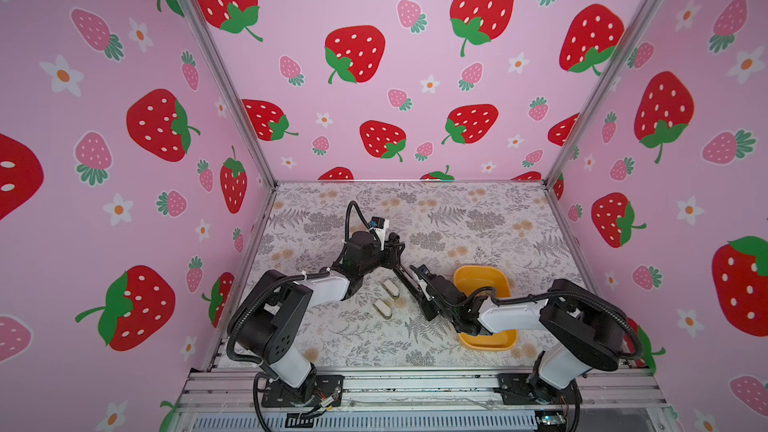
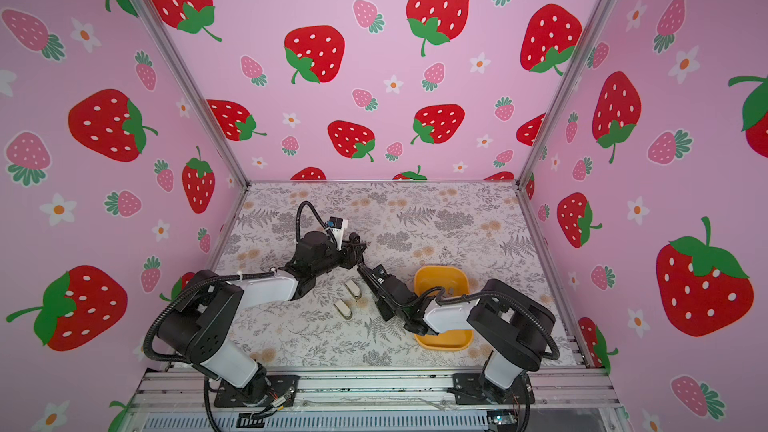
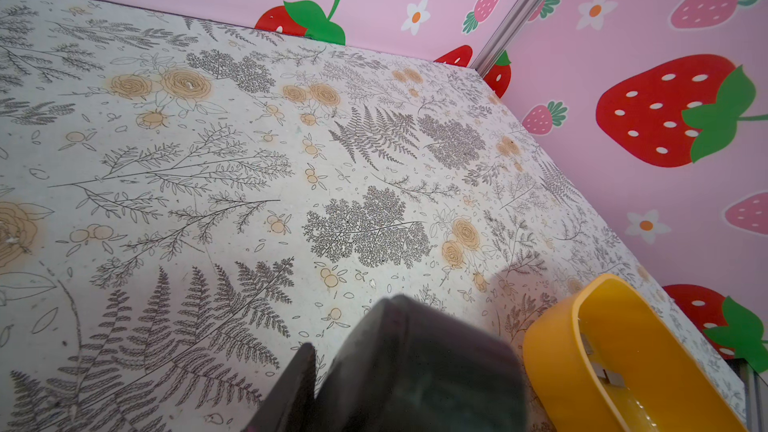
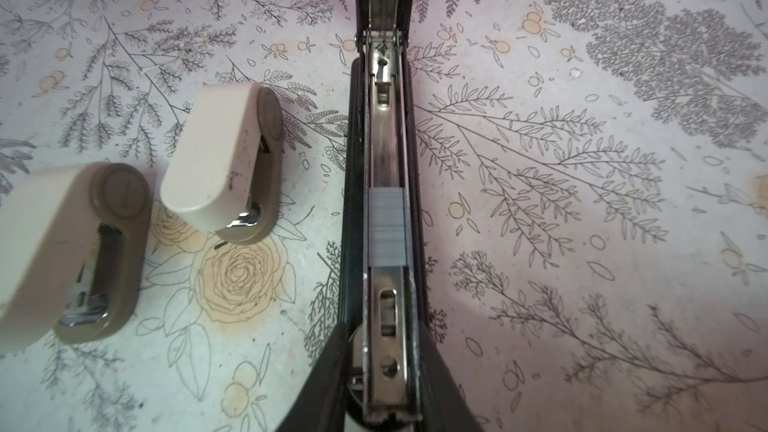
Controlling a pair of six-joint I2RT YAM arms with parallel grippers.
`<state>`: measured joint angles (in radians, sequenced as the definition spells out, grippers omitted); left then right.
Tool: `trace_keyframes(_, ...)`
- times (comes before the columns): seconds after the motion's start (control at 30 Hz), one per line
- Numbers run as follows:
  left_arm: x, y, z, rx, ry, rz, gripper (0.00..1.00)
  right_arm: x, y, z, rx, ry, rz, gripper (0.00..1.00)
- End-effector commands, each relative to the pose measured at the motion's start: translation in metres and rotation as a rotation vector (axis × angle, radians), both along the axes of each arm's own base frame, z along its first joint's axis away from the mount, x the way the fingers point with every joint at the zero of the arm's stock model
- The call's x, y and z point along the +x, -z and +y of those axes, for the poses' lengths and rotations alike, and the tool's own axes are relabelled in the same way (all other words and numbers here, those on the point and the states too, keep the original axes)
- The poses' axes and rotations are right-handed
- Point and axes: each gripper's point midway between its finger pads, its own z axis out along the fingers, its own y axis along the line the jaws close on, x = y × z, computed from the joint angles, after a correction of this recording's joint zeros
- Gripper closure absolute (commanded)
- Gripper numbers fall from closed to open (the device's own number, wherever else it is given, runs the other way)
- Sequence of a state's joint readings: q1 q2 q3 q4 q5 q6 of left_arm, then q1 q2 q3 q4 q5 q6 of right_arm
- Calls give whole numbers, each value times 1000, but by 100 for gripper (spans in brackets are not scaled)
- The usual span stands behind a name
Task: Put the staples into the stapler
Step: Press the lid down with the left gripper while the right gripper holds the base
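1. The step in hand is seating the staples (image 4: 385,226); a short grey block lies flat in the open steel channel of the stapler (image 4: 386,139), about midway along it and in line with the rails.
2. In both top views the stapler lies near the middle of the table (image 1: 457,218), between the two arms, with its lid swung up at the hinge end; two small white-topped staplers (image 4: 224,160) stand just beside it, not touching it.
3. The left gripper (image 1: 394,243) hangs at the raised lid and appears closed on its tip, holding it open; its wrist view shows only a blurred dark block beside one finger (image 3: 291,388), so this is a judgement.
4. The right gripper (image 4: 386,338) straddles the stapler's front end, a finger on either side of the channel; whether they press its flanks I cannot tell.
5. Next, I judge, the right gripper must lift clear without catching the block; then the lid must come down squarely to click shut; a skewed block could jam.
6. A yellow tub (image 1: 478,274) sits under the right arm; small grey pieces (image 3: 600,367) lie in it, likely more staples.
7. The table is covered by a pale sheet printed with grey ferns and tan roses; pink walls (image 1: 374,56) with strawberries and white flowers enclose it; aluminium posts (image 1: 224,76) stand in the corners.
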<state>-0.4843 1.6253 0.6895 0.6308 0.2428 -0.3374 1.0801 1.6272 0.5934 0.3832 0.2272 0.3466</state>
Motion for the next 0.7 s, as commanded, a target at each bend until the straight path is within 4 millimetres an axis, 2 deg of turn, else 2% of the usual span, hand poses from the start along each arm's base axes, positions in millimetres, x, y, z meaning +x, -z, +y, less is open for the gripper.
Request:
trace_keyframes(0.0,-4,-17,-4,-13,19,-59,55,-3,-3,-5,-3,13,-6,74)
trace_keyframes(0.3,-5,-19,-5,-9,22,-69,55,-3,-7,-5,23,16,-15,72)
trace_keyframes(0.53,-8,-20,-7,-8,36,-79,55,-4,-5,-5,17,14,-11,86)
trace_keyframes(0.67,-16,-19,-14,16,76,-107,55,-5,-7,-5,30,8,-16,89)
